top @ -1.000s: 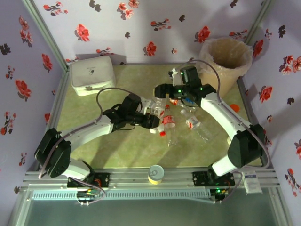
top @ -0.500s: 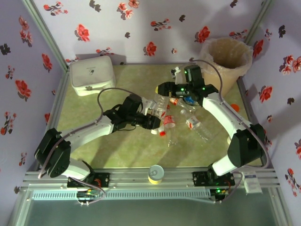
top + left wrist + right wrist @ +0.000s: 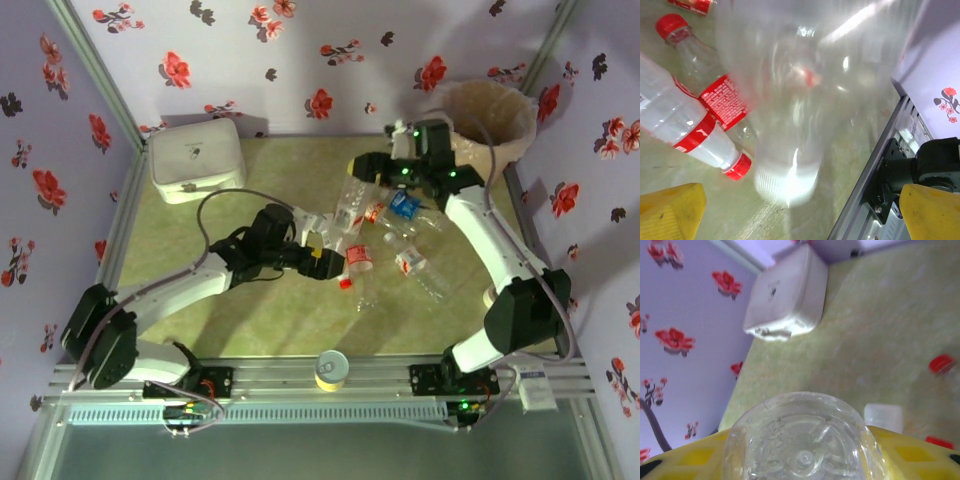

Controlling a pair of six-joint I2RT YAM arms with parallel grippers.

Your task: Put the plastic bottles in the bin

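A clear plastic bottle (image 3: 350, 203) hangs over the middle of the table with my right gripper (image 3: 366, 180) shut on its base end. In the right wrist view its round base (image 3: 800, 440) sits between the yellow fingers (image 3: 912, 455). My left gripper (image 3: 325, 262) stands open just below it. In the left wrist view the same bottle (image 3: 790, 100) is a blur beyond the spread yellow fingertips (image 3: 670, 210), white cap end nearest. Several more bottles lie on the table: red-labelled ones (image 3: 358, 258) (image 3: 410, 260), a blue-labelled one (image 3: 403, 205). The beige bin (image 3: 487, 120) stands at the back right.
A white rounded box (image 3: 195, 160) sits at the back left. A yellow-rimmed tin (image 3: 331, 368) rests near the front rail. A small orange-capped vial (image 3: 499, 228) lies by the right wall. Flowered walls close in three sides.
My left gripper has opened and let go of the clear bottle. My right gripper has closed on it and moved it up and right, toward the bin.
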